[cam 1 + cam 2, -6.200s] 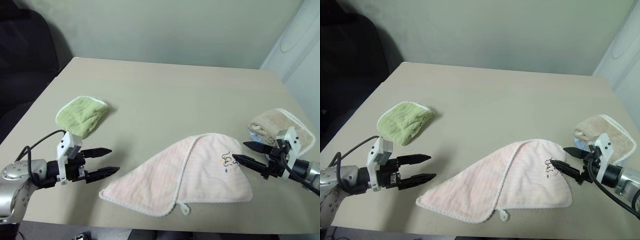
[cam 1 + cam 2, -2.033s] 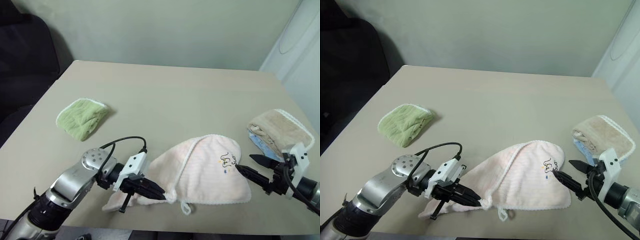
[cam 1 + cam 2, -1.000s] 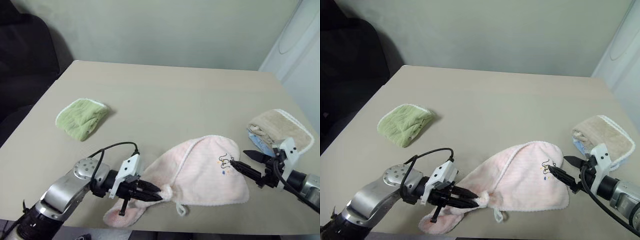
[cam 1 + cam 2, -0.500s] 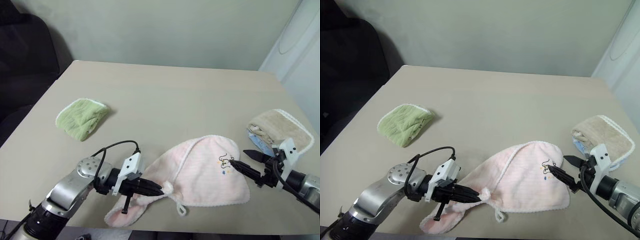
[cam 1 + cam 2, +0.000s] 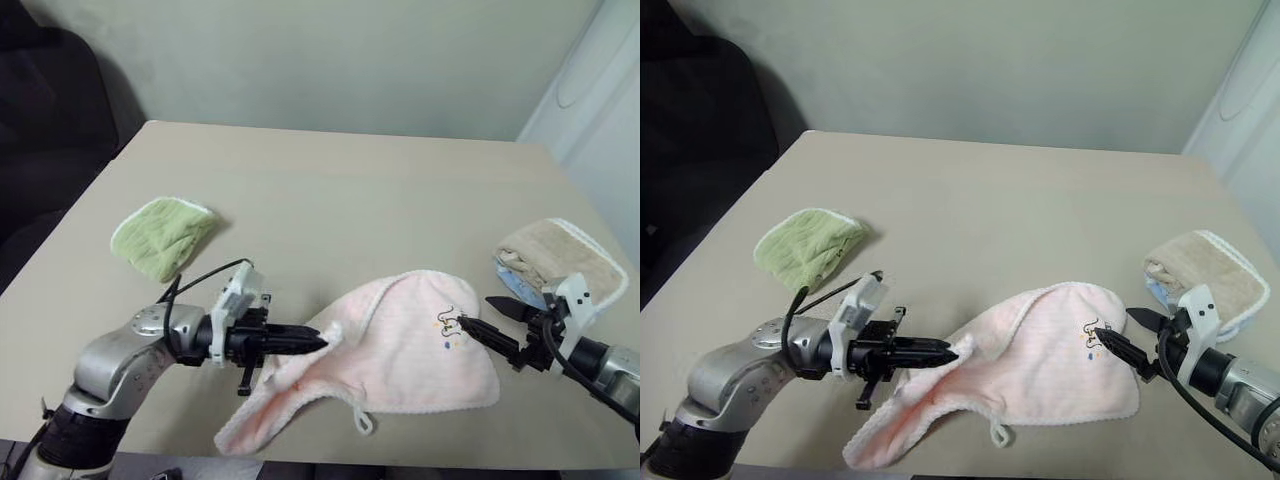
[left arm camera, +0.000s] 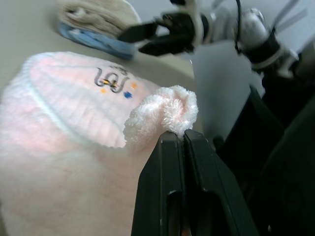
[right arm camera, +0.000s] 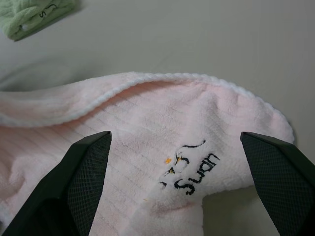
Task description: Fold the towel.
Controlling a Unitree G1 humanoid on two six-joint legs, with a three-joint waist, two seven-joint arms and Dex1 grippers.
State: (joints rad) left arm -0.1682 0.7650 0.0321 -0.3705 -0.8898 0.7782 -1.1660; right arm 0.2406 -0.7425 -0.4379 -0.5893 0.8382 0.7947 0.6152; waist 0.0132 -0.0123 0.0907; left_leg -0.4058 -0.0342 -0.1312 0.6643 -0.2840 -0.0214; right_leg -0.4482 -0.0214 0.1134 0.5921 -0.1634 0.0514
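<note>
We see the left hand (image 5: 322,340) pinching a pink towel (image 5: 400,350) edge, raised off the desk (image 5: 330,200); right hand (image 5: 478,318) gapes at its embroidered corner.

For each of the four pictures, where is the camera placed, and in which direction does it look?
Left eye: on the head, looking forward and down at the beige table; both arms show.
Right eye: beside it, same scene.
Left wrist: along the shut left gripper, pinching the pale pink terry towel.
Right wrist: along the open right gripper, over the towel's embroidery.
All four share the towel.
</note>
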